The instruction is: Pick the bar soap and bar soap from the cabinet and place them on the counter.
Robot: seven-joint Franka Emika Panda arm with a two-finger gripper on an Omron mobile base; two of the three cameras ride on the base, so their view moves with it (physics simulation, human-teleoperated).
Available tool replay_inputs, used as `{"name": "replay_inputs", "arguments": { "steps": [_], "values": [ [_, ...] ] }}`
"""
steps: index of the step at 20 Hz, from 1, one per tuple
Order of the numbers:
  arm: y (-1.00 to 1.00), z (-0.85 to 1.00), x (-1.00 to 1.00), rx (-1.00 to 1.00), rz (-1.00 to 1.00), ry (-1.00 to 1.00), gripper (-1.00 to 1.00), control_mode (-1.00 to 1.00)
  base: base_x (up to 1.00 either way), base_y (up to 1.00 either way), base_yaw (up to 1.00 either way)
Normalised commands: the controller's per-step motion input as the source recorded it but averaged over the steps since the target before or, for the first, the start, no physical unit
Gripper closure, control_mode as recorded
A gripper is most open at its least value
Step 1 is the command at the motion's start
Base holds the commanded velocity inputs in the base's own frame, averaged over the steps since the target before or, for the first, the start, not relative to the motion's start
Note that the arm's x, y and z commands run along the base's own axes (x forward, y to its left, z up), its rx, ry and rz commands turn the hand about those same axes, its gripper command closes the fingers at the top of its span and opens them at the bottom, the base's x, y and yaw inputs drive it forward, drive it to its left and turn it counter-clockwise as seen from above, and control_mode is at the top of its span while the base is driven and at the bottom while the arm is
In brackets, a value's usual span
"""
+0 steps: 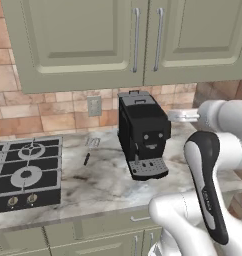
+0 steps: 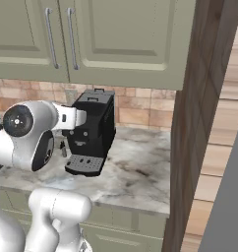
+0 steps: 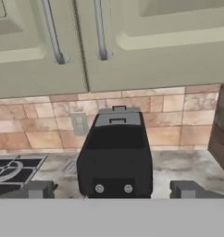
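Doors shut on the cabinet [image 3: 151, 51], so the soaps sit hidden behind them and opening up is the job in hand. The gripper [image 3: 113, 190] hangs wide open and empty, high over the counter [image 1: 103, 185], facing the coffee machine [image 3: 116, 157]. To do this well, I'd lift clear of that machine, square the fingers [image 3: 40, 190] across a handle [image 3: 101, 32], close firmly, then pull along the door's arc. The handles stand well above the gripper, near the cabinet's centre seam.
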Motion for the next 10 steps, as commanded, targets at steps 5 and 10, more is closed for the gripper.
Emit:
{"name": "replay_inputs", "arguments": {
  "steps": [5,10],
  "values": [
    [0.00,0.22,-0.21,0.00,-0.02,-0.17,-1.00,-1.00,0.00,0.00,0.00],
    [0.00,0.26,-0.14,0.00,-0.02,-0.16,-1.00,-1.00,0.00,0.00,0.00]
  ]
}}
